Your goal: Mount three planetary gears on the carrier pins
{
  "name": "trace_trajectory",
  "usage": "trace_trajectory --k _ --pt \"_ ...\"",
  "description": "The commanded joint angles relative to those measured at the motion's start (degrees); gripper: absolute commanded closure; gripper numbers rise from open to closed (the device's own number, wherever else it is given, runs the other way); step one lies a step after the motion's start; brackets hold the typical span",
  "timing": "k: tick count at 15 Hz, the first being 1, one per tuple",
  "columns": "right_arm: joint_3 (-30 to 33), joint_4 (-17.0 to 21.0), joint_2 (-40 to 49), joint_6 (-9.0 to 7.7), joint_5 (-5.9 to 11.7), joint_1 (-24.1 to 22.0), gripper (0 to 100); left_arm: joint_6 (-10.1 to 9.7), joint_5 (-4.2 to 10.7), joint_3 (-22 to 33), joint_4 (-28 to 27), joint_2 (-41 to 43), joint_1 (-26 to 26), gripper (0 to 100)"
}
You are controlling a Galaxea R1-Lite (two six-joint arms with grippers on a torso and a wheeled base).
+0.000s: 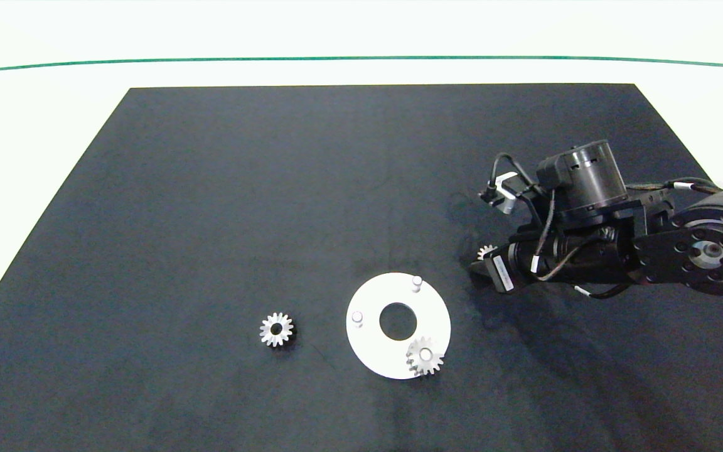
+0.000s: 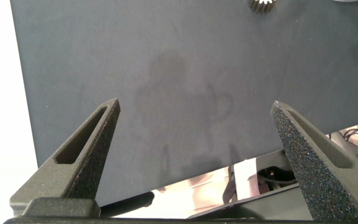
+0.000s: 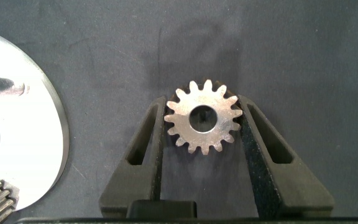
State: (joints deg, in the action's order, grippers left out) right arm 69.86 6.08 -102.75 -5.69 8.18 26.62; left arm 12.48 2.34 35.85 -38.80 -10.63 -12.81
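Note:
The white carrier disc [image 1: 374, 351] lies on the black mat with two bare carrier pins [image 1: 417, 282] [image 1: 356, 317]. One planetary gear [image 1: 425, 356] sits on the third pin at the disc's near right. Another gear [image 1: 277, 329] lies flat on the mat left of the disc. My right gripper [image 1: 484, 260] is just right of the disc, and its fingers press both sides of a third gear [image 3: 204, 119]. The right wrist view also shows the disc's edge [image 3: 36, 143] and a pin [image 3: 2, 87]. My left gripper [image 2: 196, 104] is open over the mat's near edge, outside the head view.
The black mat [image 1: 211, 188] covers most of the white table. A green line [image 1: 361, 58] runs along the far side. In the left wrist view a gear [image 2: 263, 5] shows at the far edge, and cables [image 2: 353, 134] lie beyond the mat's edge.

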Motion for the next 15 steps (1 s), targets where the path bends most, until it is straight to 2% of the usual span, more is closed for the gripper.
trace_trajectory --k 1,8,10,11,13,14,15 --pt "-0.3 0.2 -0.1 -0.2 0.08 0.0 77 0.09 0.03 -0.1 -0.2 0.0 0.0 0" --pt "-0.1 0.3 0.2 -1.07 -0.01 0.2 90 0.09 0.03 -0.3 -0.3 0.1 0.0 0" --pt "0.5 0.9 2.6 -1.25 0.26 3.0 90 0.09 0.03 -0.4 -0.3 0.1 0.1 0" --pt "1.5 2.7 4.1 -1.25 0.61 4.8 90 0.09 0.03 -0.4 -0.3 0.0 0.1 0" --pt "5.6 10.8 6.7 -1.25 1.93 9.3 90 0.09 0.03 -0.5 -0.3 -0.1 0.1 0" --pt "7.7 13.7 7.4 -1.25 2.54 11.3 90 0.09 0.03 -0.5 -0.2 0.0 0.1 0" --pt "8.8 15.0 7.9 -1.25 3.42 13.2 90 0.09 0.03 -0.4 -0.3 0.0 0.1 0"
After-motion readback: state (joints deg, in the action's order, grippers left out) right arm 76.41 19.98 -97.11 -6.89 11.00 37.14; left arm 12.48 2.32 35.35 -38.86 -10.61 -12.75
